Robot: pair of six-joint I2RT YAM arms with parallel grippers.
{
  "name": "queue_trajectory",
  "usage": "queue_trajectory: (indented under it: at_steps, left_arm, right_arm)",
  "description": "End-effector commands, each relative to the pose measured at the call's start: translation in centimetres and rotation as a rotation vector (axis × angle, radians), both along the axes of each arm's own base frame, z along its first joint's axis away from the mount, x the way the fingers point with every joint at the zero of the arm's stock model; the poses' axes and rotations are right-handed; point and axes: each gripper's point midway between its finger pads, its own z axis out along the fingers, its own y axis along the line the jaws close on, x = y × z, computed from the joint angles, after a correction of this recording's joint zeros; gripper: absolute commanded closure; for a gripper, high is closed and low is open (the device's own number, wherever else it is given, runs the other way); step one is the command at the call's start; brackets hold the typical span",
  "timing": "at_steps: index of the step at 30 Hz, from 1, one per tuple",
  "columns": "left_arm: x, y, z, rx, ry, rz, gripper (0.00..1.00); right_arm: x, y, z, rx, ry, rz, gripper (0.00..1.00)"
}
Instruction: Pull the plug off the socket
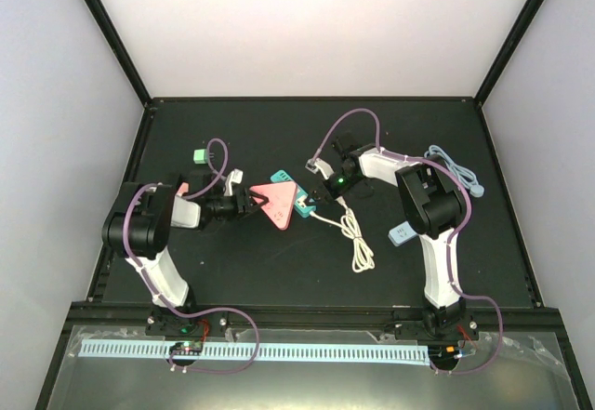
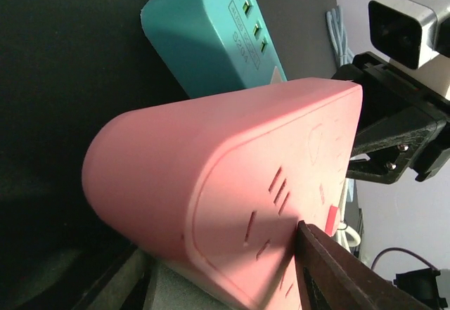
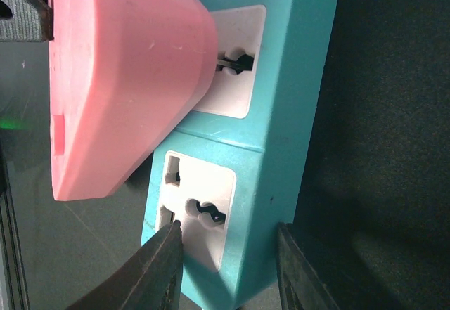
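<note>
One pink plug (image 1: 279, 202) is sitting mid-table, its one visible pin (image 3: 226, 64) bridging a narrow gap into one of two white outlets (image 3: 200, 208) on the one teal socket block (image 3: 295, 78). The left gripper (image 1: 251, 202) is clamping the plug; the right gripper (image 3: 228, 236) is pinching the block's end. One coiled white cable (image 1: 358, 243) is lying just beside the block, while bare table (image 1: 251, 271) is stretching open toward the near edge
</note>
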Motion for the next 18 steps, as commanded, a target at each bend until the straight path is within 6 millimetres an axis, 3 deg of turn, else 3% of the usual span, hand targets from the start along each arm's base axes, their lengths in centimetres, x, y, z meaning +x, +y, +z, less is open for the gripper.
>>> queue_trajectory:
  at_steps: [1,9,18]
  left_arm:
    - [0.2,-1.8,1.8,-0.044,-0.094,-0.061,0.47]
    - [0.6,-2.2,1.2,-0.056,-0.081,-0.063,0.48]
    - [0.6,-2.6,2.3,-0.118,-0.091,-0.085,0.63]
  right_arm:
    - [-0.3,-1.0,-3.8,-0.109,0.004,0.003,0.61]
    - [-0.3,-1.0,-4.0,-0.110,0.008,0.003,0.61]
    - [-0.4,-1.1,-4.1,-0.113,0.009,0.001,0.61]
